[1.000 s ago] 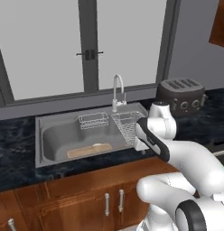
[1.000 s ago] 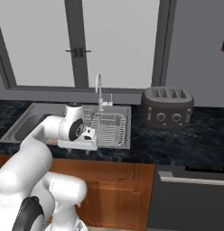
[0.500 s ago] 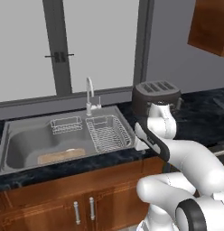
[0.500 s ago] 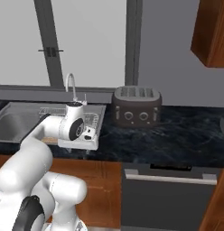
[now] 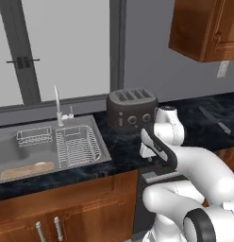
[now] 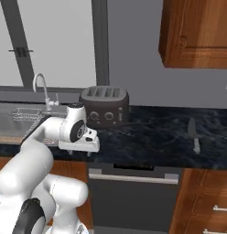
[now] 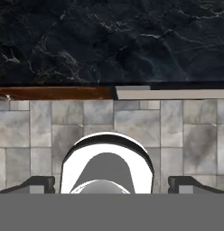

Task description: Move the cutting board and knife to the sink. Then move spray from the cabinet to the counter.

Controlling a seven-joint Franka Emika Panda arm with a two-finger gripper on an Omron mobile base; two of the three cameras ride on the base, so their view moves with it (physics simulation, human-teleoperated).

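Since the cutting board (image 5: 27, 170) lies in the sink (image 5: 103, 150) to the toaster's left, step in hand: the knife is judged to come next, so the reach goes to the toaster's right.
Hand: the hand (image 6: 80, 147) hangs low in front of the toaster (image 6: 105, 106), off the desk's front edge and pointing down at the floor tiles; its fingers stand wide apart with nothing between them.
Knife, place: the knife (image 6: 193, 134) lies flat on the desk (image 6: 152, 137), well to the right of the toaster and below the cabinet (image 6: 197, 32), with bare worktop all round it.
Knife, long axis: it runs roughly from the wall towards the desk's front edge, a little slanted.
Knife, pointing: the darker blade seems to point at the wall and the paler handle at the front edge; the handle is small in both base views, so this is a judgement.
Doing it well: bring the hand up over the desk and past the toaster's right side, clear of its body.
Approach: come straight down over the handle end, with the fingers turned across the long axis so they close on the narrow sides.
Risk: a thin thing lying flat may slide or tip if the fingers meet it off centre.
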